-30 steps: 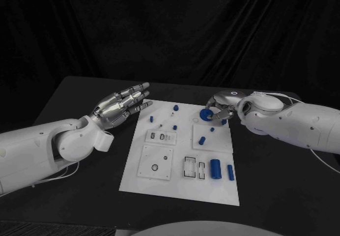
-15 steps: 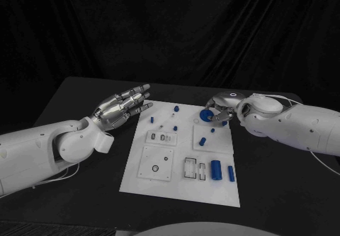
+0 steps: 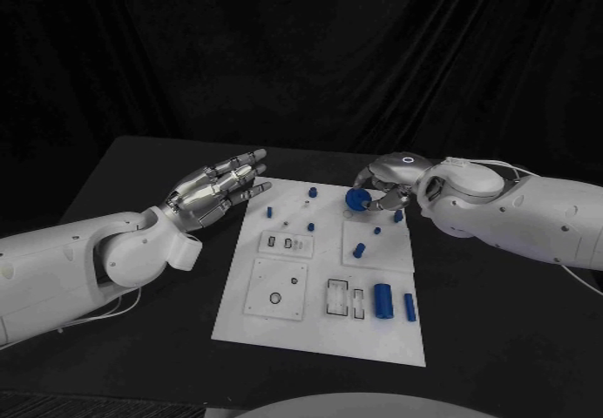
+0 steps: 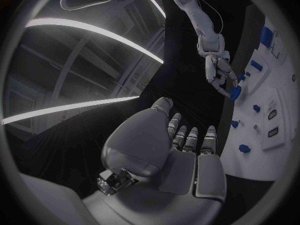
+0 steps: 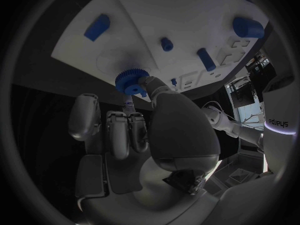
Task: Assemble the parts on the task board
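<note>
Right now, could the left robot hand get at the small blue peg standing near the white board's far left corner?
Probably yes: the left robot hand hovers open beside the white board, with nothing between it and the small blue peg.

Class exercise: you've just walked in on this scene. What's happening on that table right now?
A two-armed robot is assembling small blue parts on a white board. Its right hand pinches a blue gear in its fingers over the board's far end. The left hand hovers open beside the board's left edge, holding nothing. Other parts, such as a blue cylinder near the front, lie on the board.
</note>
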Controlling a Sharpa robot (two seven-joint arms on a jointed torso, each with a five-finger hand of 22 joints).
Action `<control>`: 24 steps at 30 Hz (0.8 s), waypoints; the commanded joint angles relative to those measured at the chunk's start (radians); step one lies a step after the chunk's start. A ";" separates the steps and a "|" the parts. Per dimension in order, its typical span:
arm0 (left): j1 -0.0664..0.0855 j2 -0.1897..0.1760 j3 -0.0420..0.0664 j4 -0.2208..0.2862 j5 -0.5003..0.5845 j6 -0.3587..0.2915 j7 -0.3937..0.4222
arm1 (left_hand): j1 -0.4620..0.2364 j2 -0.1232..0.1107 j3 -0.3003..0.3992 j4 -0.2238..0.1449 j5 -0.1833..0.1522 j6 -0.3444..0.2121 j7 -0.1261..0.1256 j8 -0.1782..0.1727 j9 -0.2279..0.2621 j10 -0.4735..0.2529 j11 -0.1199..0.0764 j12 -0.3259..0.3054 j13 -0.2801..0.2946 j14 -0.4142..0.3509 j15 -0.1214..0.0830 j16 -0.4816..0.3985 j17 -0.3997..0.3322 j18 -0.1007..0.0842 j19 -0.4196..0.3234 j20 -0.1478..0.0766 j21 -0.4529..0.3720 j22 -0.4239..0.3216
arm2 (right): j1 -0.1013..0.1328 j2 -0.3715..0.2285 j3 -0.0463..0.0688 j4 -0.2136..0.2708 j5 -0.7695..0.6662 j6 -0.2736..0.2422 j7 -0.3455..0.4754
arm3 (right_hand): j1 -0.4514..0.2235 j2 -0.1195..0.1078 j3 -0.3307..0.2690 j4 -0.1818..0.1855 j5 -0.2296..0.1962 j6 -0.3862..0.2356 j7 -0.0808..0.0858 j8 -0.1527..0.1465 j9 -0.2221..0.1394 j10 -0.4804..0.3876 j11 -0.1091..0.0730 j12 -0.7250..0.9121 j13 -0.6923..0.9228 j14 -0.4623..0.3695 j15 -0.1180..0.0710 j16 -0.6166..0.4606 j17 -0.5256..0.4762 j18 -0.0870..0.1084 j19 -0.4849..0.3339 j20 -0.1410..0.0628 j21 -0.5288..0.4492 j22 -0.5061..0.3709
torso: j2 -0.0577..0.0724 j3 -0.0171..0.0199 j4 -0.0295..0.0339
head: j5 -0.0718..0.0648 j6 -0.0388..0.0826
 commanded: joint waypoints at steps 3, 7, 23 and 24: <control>-0.001 0.006 0.001 0.000 -0.001 0.021 0.004 | 0.003 0.001 0.006 0.001 0.005 -0.001 0.002 0.006 0.000 -0.001 0.008 0.003 0.001 0.000 0.010 0.004 0.001 0.018 0.004 0.005 0.004 0.002 | 0.018 0.030 0.000 0.010 0.005 -0.012 0.019 | -0.013 -0.001 0.001 0.011 -0.005 0.005 0.002 0.106 0.251 0.106 -0.002 0.004 0.263 0.105 0.001 0.003 0.263 -0.009 0.009 -0.001 0.004 0.028 | -0.001 -0.0026 0.0016 | 0.002 -0.001; -0.002 0.007 0.001 -0.002 -0.001 0.022 0.002 | 0.003 0.001 0.006 0.001 0.005 -0.001 0.002 0.006 0.000 -0.001 0.008 0.003 0.001 0.000 0.010 0.004 0.001 0.018 0.004 0.005 0.004 0.002 | 0.023 0.058 0.000 0.004 0.010 -0.003 0.025 | -0.014 -0.001 0.002 0.012 -0.006 0.006 0.003 0.106 0.250 0.106 -0.002 0.004 0.263 0.105 0.001 0.003 0.263 -0.009 0.010 -0.001 0.005 0.029 | 0.001 -0.0031 0.0049 | 0.000 -0.002; -0.002 0.027 0.001 -0.014 -0.001 0.031 -0.002 | 0.002 0.001 0.010 0.000 0.004 -0.002 0.002 0.006 0.000 -0.001 0.009 0.004 0.001 0.000 0.014 0.004 0.001 0.018 0.004 0.005 0.004 0.001 | 0.025 0.205 0.000 -0.106 0.014 0.023 0.049 | -0.018 -0.006 0.013 0.018 -0.036 0.002 0.007 0.091 0.245 0.106 0.001 0.004 0.263 0.105 0.004 0.003 0.263 -0.009 0.013 0.001 0.004 0.030 | 0.004 -0.0033 0.0115 | -0.019 -0.003; -0.002 0.027 0.001 -0.015 -0.001 0.031 -0.002 | 0.002 0.001 0.010 0.000 0.004 -0.002 0.002 0.006 0.000 -0.001 0.009 0.004 0.001 0.000 0.014 0.004 0.001 0.018 0.004 0.005 0.004 0.001 | 0.024 0.212 0.000 -0.112 0.014 0.026 0.050 | -0.018 -0.006 0.015 0.018 -0.037 0.000 0.008 0.088 0.244 0.106 0.002 0.004 0.263 0.105 0.004 0.003 0.263 -0.009 0.013 0.001 0.002 0.030 | 0.004 -0.0034 0.0097 | -0.017 -0.004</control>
